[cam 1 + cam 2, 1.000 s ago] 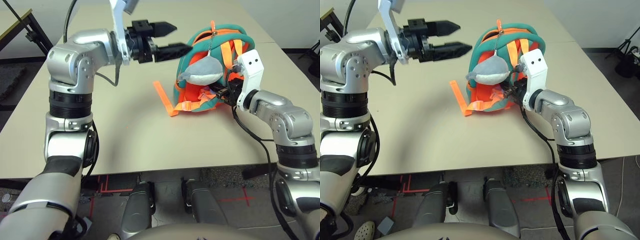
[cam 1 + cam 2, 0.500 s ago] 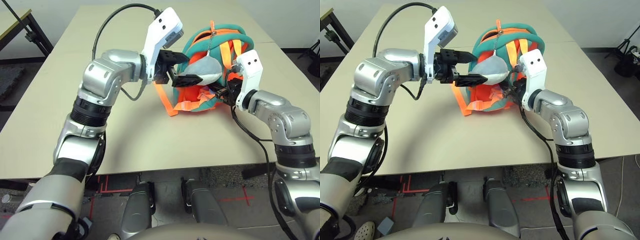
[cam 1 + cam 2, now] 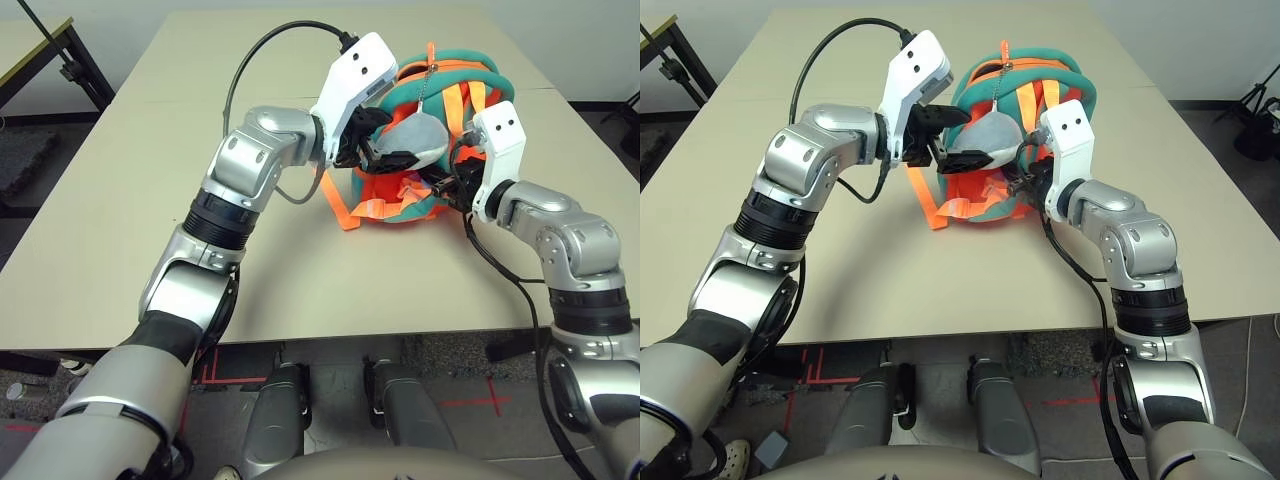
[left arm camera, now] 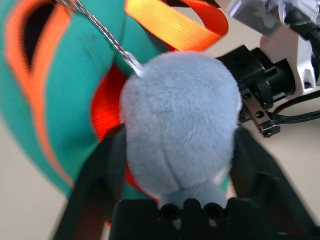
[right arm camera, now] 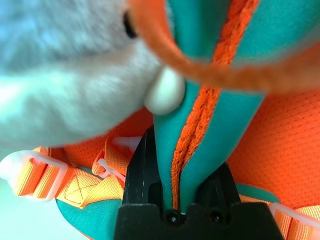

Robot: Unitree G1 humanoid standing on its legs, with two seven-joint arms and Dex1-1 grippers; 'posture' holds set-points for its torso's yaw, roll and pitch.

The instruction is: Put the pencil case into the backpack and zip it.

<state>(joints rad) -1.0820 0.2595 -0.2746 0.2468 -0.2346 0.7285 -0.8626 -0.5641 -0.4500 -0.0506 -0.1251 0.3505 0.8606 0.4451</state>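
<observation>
Beige tabletop [image 3: 150, 200] under soft, floppy backpack [image 3: 440, 95], teal edging pinched in right hand [image 5: 172, 200], left hand [image 4: 172, 165] spread around light plush shark charm [image 4: 180, 125], pencil case unseen, zipper pull likely best hold.

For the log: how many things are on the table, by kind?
backpack: 1
grey plush shark charm, hanging from it on a chain: 1
pencil case: 0 in view
Total: 2
</observation>
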